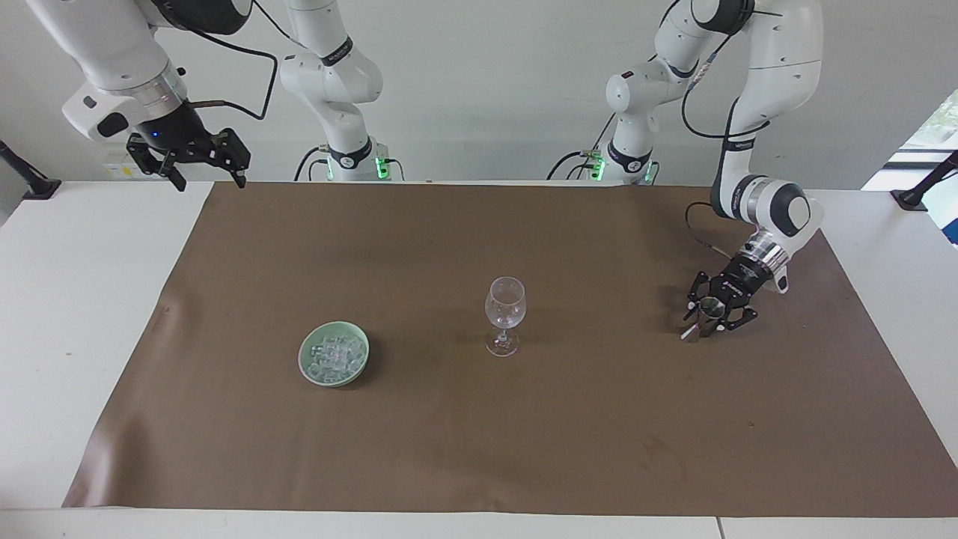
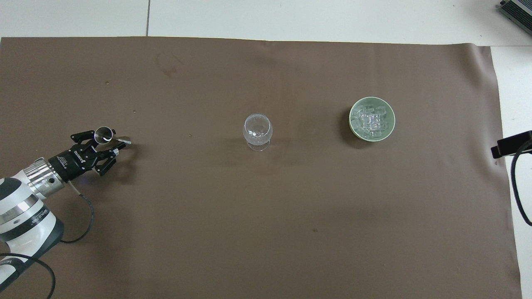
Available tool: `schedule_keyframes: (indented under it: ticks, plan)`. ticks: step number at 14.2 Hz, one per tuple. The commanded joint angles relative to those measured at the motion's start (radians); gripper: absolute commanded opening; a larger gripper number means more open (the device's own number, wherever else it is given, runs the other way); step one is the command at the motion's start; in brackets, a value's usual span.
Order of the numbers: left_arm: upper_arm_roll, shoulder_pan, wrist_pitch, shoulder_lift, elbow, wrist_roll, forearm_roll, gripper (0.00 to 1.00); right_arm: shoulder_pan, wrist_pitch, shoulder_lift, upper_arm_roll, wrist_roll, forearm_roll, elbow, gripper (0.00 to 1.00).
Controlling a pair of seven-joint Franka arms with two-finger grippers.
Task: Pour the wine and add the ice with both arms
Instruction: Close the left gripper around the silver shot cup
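Observation:
A clear stemmed wine glass (image 1: 505,314) (image 2: 257,131) stands upright mid-mat and looks empty. Toward the right arm's end sits a pale green bowl (image 1: 302,358) (image 2: 351,120) heaped with ice (image 1: 334,352) (image 2: 371,119). At the left arm's end a small shiny cup (image 1: 706,305) (image 2: 104,133) rests on the mat. My left gripper (image 1: 707,318) (image 2: 106,141) is low around it, open, a finger on each side and close in. No wine shows; the cup's inside looks empty. My right gripper (image 1: 198,168) waits open, raised over the mat's corner by its base.
A brown mat (image 1: 479,449) (image 2: 249,216) covers most of the white table (image 1: 67,314). The left arm's black cable (image 2: 85,216) trails on the mat beside its wrist. Black stands (image 1: 924,183) sit at the table's ends.

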Motion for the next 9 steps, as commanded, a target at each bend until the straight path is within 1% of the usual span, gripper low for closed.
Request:
schedule_keyframes:
  ticks: [1, 2, 3, 7, 8, 9]
  plan:
    - [0.005, -0.006, 0.013, -0.006, -0.01, 0.01, -0.021, 0.44, -0.002, 0.005, -0.015, 0.001, -0.003, 0.014, -0.018, 1.0]
    - [0.005, -0.006, 0.013, -0.006, -0.01, 0.01, -0.021, 0.42, -0.002, 0.005, -0.015, 0.001, -0.003, 0.014, -0.018, 1.0]
    - [0.005, -0.006, 0.013, -0.006, -0.01, 0.01, -0.021, 0.36, -0.002, 0.005, -0.015, 0.001, -0.003, 0.014, -0.018, 1.0]
    - [0.006, -0.006, 0.01, -0.006, -0.01, 0.01, -0.021, 0.11, -0.002, 0.005, -0.015, 0.001, -0.003, 0.014, -0.018, 1.0]
    - [0.005, -0.006, 0.01, -0.006, -0.01, 0.01, -0.021, 0.06, -0.002, 0.005, -0.015, 0.001, -0.003, 0.014, -0.018, 1.0]
    - [0.005, -0.006, 0.012, -0.006, -0.009, 0.01, -0.021, 0.05, -0.002, 0.005, -0.015, 0.001, -0.003, 0.014, -0.018, 1.0]
